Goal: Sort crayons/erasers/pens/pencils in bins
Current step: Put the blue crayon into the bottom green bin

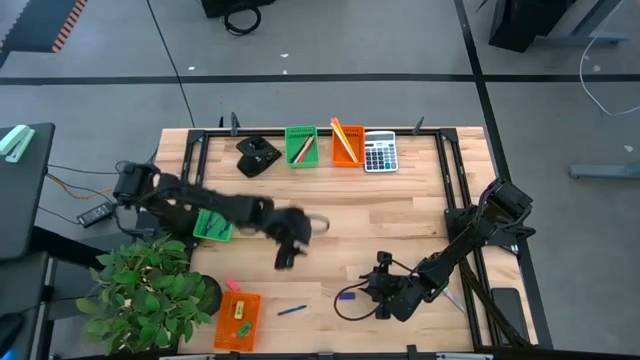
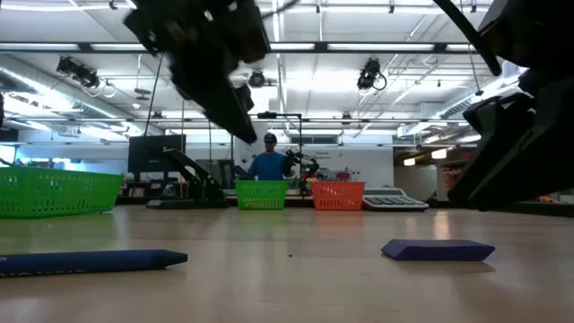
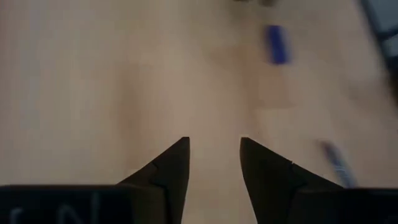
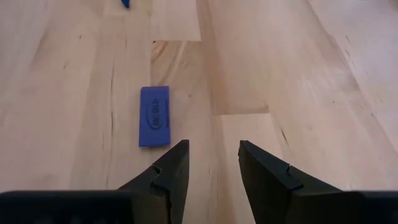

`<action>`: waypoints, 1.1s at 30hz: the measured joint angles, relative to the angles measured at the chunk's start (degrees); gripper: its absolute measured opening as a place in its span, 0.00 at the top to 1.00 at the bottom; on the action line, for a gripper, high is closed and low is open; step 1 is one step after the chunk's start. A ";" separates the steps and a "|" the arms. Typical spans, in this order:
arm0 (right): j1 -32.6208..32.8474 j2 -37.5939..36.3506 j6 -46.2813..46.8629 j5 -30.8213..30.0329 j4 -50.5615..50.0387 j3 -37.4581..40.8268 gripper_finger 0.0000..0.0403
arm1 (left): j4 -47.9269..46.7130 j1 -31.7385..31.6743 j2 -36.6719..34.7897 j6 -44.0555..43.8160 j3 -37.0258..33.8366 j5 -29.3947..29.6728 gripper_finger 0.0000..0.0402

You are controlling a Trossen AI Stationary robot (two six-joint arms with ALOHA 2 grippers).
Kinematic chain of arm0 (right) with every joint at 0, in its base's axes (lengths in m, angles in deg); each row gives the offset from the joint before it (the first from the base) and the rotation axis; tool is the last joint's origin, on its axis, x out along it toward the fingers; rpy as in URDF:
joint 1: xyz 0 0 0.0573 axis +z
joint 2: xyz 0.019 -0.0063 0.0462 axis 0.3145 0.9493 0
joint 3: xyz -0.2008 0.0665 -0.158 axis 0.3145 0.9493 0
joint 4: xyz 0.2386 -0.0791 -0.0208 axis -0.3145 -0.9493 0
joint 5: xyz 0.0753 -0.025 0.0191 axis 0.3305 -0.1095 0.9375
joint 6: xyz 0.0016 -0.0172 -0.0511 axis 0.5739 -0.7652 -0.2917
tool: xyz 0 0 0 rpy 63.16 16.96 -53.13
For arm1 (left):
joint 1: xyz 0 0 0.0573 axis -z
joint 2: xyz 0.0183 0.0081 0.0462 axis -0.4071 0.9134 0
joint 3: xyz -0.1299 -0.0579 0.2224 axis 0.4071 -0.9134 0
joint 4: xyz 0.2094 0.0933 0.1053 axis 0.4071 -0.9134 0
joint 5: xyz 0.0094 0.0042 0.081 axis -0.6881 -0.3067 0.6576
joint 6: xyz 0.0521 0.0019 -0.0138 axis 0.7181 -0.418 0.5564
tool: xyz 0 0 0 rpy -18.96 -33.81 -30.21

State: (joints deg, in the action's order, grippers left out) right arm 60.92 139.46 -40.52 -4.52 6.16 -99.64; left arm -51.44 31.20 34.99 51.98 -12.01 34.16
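Pale wooden boards form the table [image 1: 400, 215], which is seen from above with two bins set side by side at its far edge: a green bin [image 1: 301, 146] and an orange bin [image 1: 346, 144], with a grey calculator [image 1: 379, 153] just beside the orange one. A second green bin [image 1: 212, 226] is found at the left side under the left arm, and a second orange bin [image 1: 237, 320] at the near edge beside a potted plant [image 1: 150, 290]. The left gripper [image 1: 290, 245] is held over the middle of the table; the right gripper [image 1: 375, 290] is lowered near the front, with a blue eraser [image 1: 346, 295] just to its left and a blue pen [image 1: 291, 310] farther left. From table height, the blue eraser [image 2: 438, 249] is seen lying flat on the boards and the blue pen [image 2: 90, 260] well apart from it, while a person [image 2: 269, 161] is seen in the room behind. In the left wrist view, the left gripper [image 3: 213, 155] is shown with its fingers apart and nothing between them, above bare wood. In the right wrist view, the right gripper [image 4: 213, 158] is likewise parted and empty, and the blue eraser [image 4: 154, 116] lies just ahead of one fingertip, offset to the side of the gap, untouched.
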 joint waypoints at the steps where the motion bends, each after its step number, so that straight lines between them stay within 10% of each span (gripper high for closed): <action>1: 0.00 0.00 0.00 0.00 0.04 0.00 0.64 | 0.29 2.03 0.00 -1.67 0.00 0.20 0.63; 22: -0.07 0.00 -2.08 2.42 0.05 0.00 0.64 | 5.03 23.69 2.22 -17.21 -0.04 16.89 0.66; 33: -1.36 0.00 -3.95 2.00 0.06 -0.02 0.65 | 4.82 23.99 8.32 -21.33 -0.02 12.71 0.67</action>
State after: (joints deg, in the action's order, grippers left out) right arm 59.56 139.46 -44.46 -2.51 6.22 -99.66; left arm -46.63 55.18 43.31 30.65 -12.02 46.87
